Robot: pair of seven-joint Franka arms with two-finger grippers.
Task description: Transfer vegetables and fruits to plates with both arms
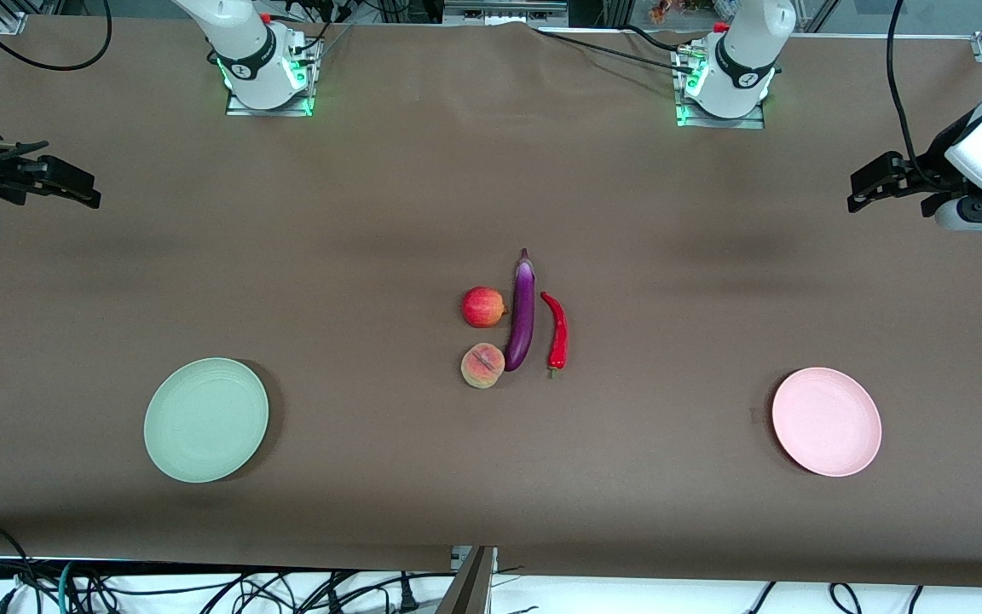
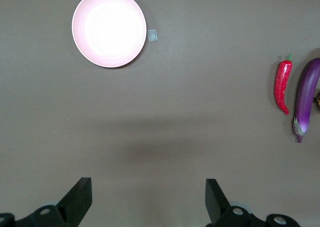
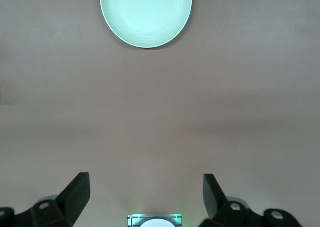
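All four pieces of produce sit bunched in the middle of the brown table [image 1: 491, 170]. The eggplant [image 1: 522, 315] lies lengthwise with its stem pointing toward the arm bases. The chili [image 1: 557, 331] lies just beside it toward the left arm's end, not touching as far as I can see. On the eggplant's flank toward the right arm's end are the apple [image 1: 483, 307] and the peach [image 1: 482, 365]; the peach is nearer the front camera and sits right against the eggplant's tip.

The green plate [image 1: 206, 419] is well off toward the right arm's end and the pink plate [image 1: 826, 421] toward the left arm's end, both nothing on them, both nearer the camera than the produce.

The left gripper [image 1: 870, 184] hangs up in the air over the table's edge at its own end, and the right gripper [image 1: 69, 185] does the same at its end. Both arms are just waiting.

The front view doesn't show the fingers clearly, but the wrist views do. The left wrist view has both fingers [image 2: 80, 197] spread wide with nothing between them, plus the pink plate, chili and eggplant, and a small pale tag [image 2: 153, 35] beside the plate. The right wrist view shows spread, empty fingers [image 3: 77, 193] too, with only the green plate and the arm's lit base [image 3: 155, 220], no produce.
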